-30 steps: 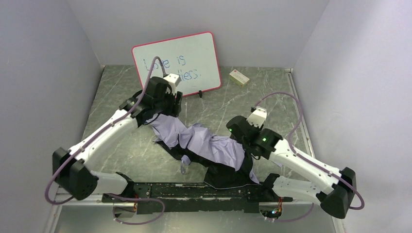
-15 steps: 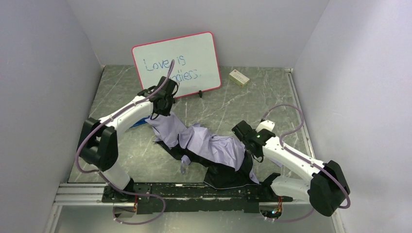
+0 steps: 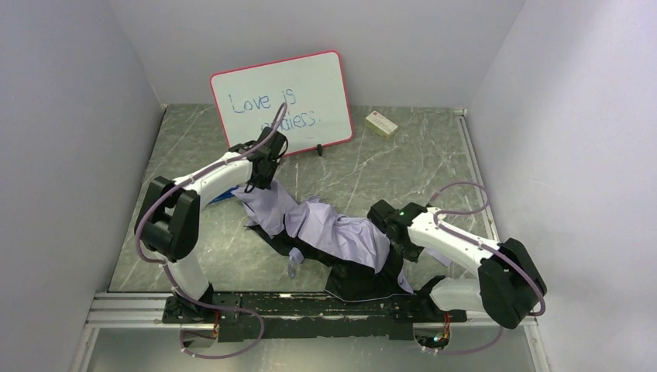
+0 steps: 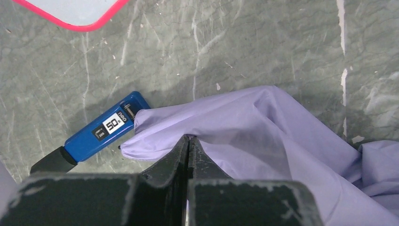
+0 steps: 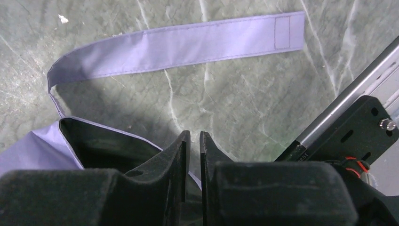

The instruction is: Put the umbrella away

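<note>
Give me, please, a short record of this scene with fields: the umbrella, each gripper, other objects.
umbrella: lavender, crumpled across the table, black lining showing
closure strap: loose, flat on the table
left gripper: shut on the umbrella's left fabric edge
right gripper: closed to a slim gap on its right edge
other objects: red-framed whiteboard at the back, blue box beside the fabric
</note>
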You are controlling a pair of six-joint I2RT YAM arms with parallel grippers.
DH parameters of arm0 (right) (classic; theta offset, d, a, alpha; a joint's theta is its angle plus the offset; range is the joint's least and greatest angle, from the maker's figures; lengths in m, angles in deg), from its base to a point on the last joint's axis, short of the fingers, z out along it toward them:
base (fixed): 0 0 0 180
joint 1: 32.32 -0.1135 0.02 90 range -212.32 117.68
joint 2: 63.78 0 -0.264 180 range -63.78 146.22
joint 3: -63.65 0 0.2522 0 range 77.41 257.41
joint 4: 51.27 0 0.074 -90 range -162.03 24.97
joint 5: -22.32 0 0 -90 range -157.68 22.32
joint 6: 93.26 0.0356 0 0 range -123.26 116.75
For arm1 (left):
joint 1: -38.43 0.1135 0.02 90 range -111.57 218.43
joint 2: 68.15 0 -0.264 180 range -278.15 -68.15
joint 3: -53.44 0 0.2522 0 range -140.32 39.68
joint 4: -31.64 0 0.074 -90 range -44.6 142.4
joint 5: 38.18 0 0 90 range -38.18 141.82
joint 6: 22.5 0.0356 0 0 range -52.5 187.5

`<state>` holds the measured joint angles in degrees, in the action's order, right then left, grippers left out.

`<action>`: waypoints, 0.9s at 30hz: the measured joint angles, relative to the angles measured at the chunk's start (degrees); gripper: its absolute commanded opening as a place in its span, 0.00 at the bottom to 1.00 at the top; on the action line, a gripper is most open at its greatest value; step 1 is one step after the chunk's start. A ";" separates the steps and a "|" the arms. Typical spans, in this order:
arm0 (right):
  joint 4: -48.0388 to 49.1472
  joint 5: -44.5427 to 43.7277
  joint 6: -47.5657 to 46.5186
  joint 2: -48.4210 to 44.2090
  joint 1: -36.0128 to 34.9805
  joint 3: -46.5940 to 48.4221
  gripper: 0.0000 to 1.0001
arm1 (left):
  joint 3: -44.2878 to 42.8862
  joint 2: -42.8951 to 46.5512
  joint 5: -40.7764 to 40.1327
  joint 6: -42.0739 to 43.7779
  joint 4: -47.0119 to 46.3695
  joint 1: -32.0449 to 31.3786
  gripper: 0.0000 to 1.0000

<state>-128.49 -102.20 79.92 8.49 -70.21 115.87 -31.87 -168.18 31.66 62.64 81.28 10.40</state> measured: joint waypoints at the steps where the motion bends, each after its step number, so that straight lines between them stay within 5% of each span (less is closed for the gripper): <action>1: 0.26 0.52 -0.04 -0.55 0.00 -0.46 0.17 | 0.00 -0.39 0.04 0.02 0.00 0.00 0.05; 18: 16.87 12.79 -9.33 -6.23 0.00 -7.82 0.07 | 3.76 -5.70 9.60 1.01 1.01 -0.81 0.05; 27: 28.83 20.87 -13.64 -10.78 0.00 -11.96 0.00 | 7.19 -3.34 15.82 -0.72 -1.22 -11.02 0.05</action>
<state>-99.66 -81.33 66.28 -2.29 -70.21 103.91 -24.68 -171.52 47.48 61.92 80.05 -0.62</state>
